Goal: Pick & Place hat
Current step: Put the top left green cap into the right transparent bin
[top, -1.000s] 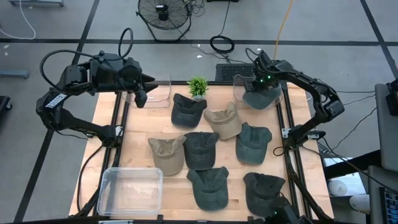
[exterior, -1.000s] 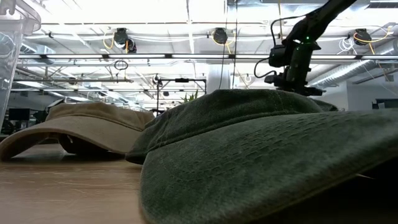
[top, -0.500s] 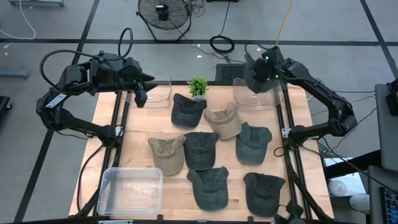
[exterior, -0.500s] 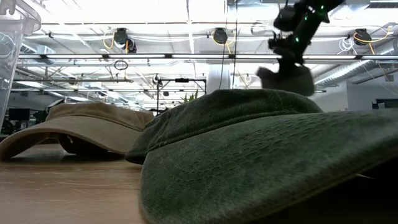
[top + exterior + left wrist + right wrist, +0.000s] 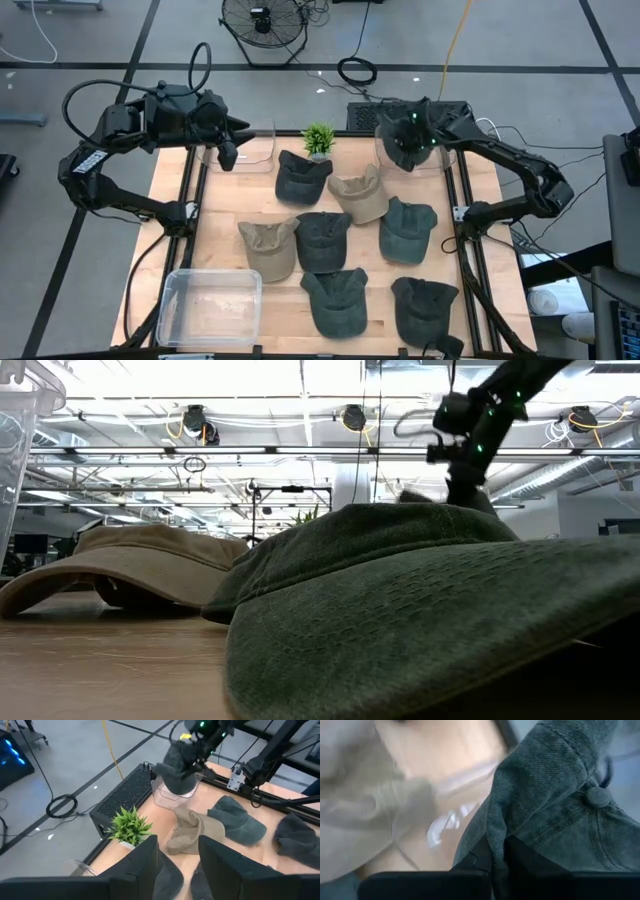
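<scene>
Wooden table [image 5: 225, 205], right end effector [image 5: 408, 142] gripping dark hat [image 5: 400, 140]

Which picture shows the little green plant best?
The left wrist view: the small green leafy plant shows large and whole beside the dark perforated box. The high view shows it tiny at the table's far edge. The low view barely shows it, and the right wrist view not at all.

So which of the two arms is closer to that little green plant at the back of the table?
Right. The left gripper hangs high above and left of the green plant, over a clear tub. The right gripper, shut on a dark hat, is closer, on the plant's other side.
</scene>
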{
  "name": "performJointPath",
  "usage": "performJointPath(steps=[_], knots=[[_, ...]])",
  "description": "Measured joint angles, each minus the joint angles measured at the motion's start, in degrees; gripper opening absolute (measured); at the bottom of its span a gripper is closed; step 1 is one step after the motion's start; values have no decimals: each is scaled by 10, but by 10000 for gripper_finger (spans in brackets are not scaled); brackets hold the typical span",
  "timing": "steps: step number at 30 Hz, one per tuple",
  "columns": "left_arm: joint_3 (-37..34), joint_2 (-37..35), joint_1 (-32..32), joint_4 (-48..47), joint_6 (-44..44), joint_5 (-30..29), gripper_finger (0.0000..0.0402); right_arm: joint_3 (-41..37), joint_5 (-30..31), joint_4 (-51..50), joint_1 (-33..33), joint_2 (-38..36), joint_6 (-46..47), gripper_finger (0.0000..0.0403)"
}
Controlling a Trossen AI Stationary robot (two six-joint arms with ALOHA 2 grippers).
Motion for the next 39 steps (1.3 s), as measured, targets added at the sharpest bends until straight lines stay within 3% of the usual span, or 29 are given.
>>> performJointPath(steps=[9, 19, 24, 29, 39], knots=[[0, 0, 0, 0, -28, 5, 152, -77, 47, 50, 2, 0, 3, 65], [0, 0, 0, 0, -36, 10, 152, -117, 45, 125, -40, 0, -49, 102], [0, 0, 0, -1, -36, 20, 152, -135, 47, 143, -63, 0, -98, 106], [0, 0, 0, -1, -37, 20, 152, -138, 48, 225, -73, 2, -132, 107], [0, 0, 0, -1, -67, 21, 152, -138, 85, 250, -65, 15, -118, 107]])
